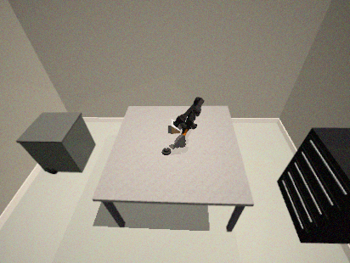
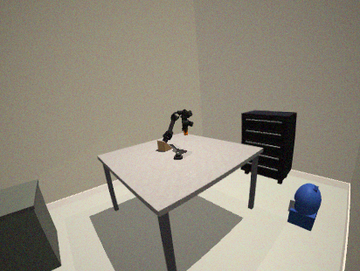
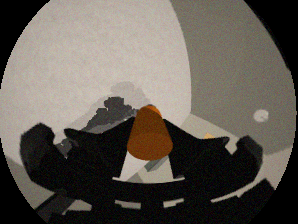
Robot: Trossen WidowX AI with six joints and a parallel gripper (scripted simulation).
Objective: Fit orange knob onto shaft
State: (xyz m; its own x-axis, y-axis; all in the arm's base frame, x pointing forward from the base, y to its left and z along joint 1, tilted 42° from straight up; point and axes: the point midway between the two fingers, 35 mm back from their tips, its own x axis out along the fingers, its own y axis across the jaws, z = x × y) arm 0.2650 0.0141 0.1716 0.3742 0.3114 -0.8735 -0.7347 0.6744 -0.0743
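The orange knob point(image 1: 185, 132) point(image 2: 186, 132) point(image 3: 149, 145) is between the fingers of my gripper point(image 1: 185, 131) point(image 2: 186, 129) point(image 3: 148, 120), which is shut on it. Gripper and knob hang well above the table. The round dark pedestal point(image 1: 166, 151) point(image 2: 177, 156) stands on the table, in front of and to the left of the knob in the top view. The shaft is too small to make out, and so is its flat side. The pedestal cannot be made out in the wrist view, where the knob may cover it. The knob's hole cannot be seen.
A brown wedge-shaped block point(image 1: 173, 130) point(image 2: 163, 146) stands on the table point(image 1: 140, 178) point(image 2: 162, 188) near the arm's base. The arm's shadow falls beside the pedestal. A grey box point(image 1: 51, 140), a black drawer cabinet point(image 2: 268, 144) and a blue object point(image 2: 307, 201) are off the table.
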